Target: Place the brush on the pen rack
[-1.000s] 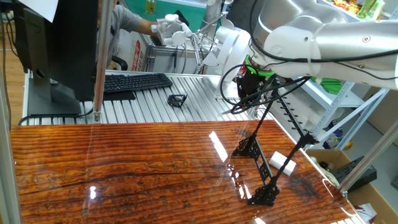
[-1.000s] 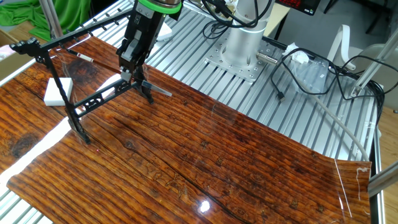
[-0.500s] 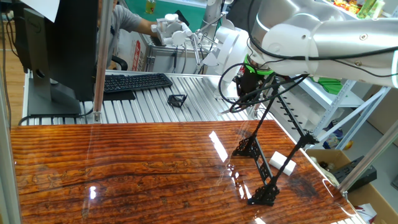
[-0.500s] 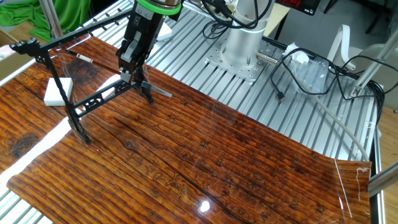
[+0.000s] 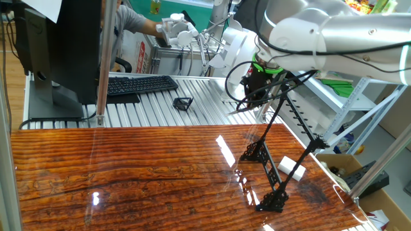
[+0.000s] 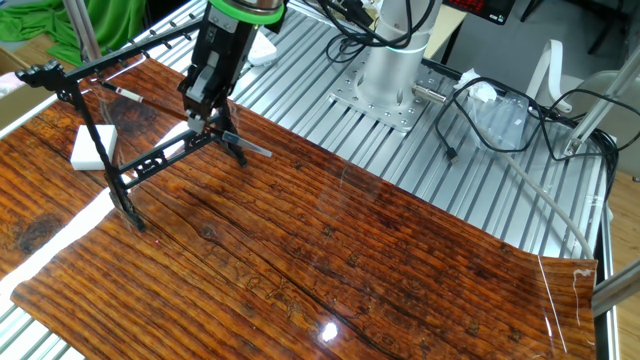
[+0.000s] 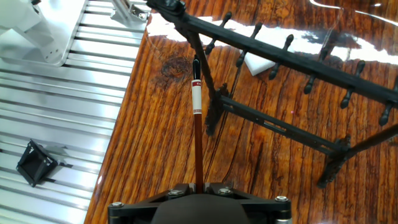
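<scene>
The brush is a thin dark stick with a pale band near its far end. It sticks straight out of my gripper, which is shut on its near end. The brush's handle end reaches up toward the top rod of the pen rack, a long black frame of slanted rods with pegs. In the other fixed view my gripper hangs over the rack's right foot, with the brush's tip pointing right. In one fixed view the gripper is above the rack's far end.
A white block lies beside the rack, and also shows in the hand view. A small black wire frame sits on the metal slats. A keyboard lies at the back. The robot base stands on the slats.
My gripper has shifted a little to the left in one fixed view, carrying the brush with it. The rack has not moved.
</scene>
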